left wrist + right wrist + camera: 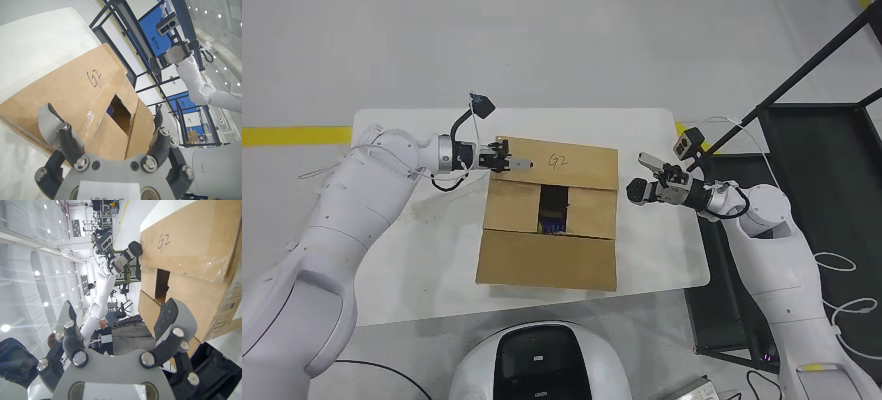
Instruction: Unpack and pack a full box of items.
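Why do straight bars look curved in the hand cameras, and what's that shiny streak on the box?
Left wrist view: a wide lens likely bows the black frame; the streak is clear tape on the cardboard box catching light. Right wrist view: same bowing, ceiling lamps glare white. Top view: lines straight, light even.

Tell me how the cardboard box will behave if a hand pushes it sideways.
The box sits flat and wide on the table, so it would probably slide rather than tip. Its top flaps look thin, with a gap between them, so they would likely flex if pressed.
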Controlling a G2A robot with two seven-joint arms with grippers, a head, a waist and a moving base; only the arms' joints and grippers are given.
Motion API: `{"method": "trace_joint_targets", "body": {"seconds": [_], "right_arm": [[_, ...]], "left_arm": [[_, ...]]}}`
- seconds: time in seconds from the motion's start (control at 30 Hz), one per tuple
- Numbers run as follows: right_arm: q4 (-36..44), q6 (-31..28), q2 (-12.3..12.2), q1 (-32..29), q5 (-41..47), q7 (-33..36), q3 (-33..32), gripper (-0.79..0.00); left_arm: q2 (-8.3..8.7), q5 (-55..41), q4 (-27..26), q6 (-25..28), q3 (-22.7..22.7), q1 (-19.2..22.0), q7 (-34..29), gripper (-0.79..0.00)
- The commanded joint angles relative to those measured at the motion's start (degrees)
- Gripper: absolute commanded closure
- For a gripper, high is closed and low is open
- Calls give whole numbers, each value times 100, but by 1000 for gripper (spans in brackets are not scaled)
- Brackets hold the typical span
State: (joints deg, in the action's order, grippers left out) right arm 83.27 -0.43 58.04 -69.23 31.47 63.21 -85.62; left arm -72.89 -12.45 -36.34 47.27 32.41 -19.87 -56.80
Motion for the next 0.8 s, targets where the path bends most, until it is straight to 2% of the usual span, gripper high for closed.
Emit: {"method": "trace_joint_targets", "body": {"seconds": [0.0,0.17,0.23,0.37,0.5,0.63,0.77], "right_arm": [[0,0,0,0,0,0,0,-785],[87,32,-1,-47,-20,-63,20,-785],[130,77,-31,-117,-114,230,4,-785],[60,89,-112,-454,-483,649,-115,-785],[16,-19,-155,-819,-928,581,-111,-785],[-234,149,-100,-1053,-469,335,75,-785],[-237,478,-59,-1084,-321,477,422,-785]], "left_arm": [[0,0,0,0,0,0,0,-785],[0,0,0,0,0,0,0,-785],[0,0,0,0,0,0,0,-785],[0,0,0,0,0,0,0,-785],[0,0,0,0,0,0,0,-785],[0,0,0,0,0,0,0,-785],[0,0,0,0,0,0,0,-785]]}}
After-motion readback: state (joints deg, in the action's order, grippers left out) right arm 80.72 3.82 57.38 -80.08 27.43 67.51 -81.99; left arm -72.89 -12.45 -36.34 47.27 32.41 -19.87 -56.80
